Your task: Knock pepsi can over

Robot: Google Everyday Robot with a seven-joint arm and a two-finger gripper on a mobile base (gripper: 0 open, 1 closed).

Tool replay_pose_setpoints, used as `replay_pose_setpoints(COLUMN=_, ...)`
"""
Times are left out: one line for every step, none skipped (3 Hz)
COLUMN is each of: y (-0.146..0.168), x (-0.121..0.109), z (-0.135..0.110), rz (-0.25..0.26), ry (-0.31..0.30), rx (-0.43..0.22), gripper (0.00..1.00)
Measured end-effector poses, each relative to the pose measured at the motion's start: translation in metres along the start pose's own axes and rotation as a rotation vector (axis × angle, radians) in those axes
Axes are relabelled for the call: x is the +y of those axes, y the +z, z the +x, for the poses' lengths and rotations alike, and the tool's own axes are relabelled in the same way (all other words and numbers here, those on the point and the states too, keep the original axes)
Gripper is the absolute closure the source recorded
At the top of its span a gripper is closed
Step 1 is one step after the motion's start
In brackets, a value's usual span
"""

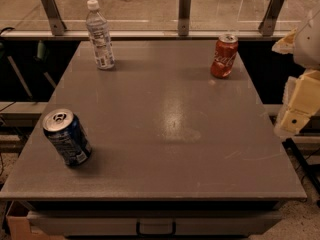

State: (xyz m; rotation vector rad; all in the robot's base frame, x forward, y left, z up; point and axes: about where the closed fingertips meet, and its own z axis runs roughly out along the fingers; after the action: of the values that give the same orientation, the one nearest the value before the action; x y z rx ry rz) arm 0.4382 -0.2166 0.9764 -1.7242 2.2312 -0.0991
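The pepsi can (66, 136) is dark blue with a silver top and pull tab. It stands on its base near the front left corner of the grey table (170, 119). My gripper (296, 115) shows as pale cream parts at the right edge of the view, just past the table's right side. It is far from the can, a full table width to the can's right, and touches nothing on the table.
A clear plastic water bottle (100, 35) with a white cap stands at the back left. A red cola can (224, 56) stands at the back right. A glass barrier on metal posts (184, 11) runs behind the table. A drawer handle (156, 228) is below the front edge.
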Motion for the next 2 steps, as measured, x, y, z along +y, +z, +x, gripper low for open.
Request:
replay_pose_setpoints(y=0.0, x=0.0, z=0.0, rz=0.0, ry=0.0, rx=0.0, gripper=0.0)
replay_pose_setpoints(y=0.022, x=-0.005, z=-0.02, rz=-0.049, ry=-0.047, rx=-0.081, gripper=0.0)
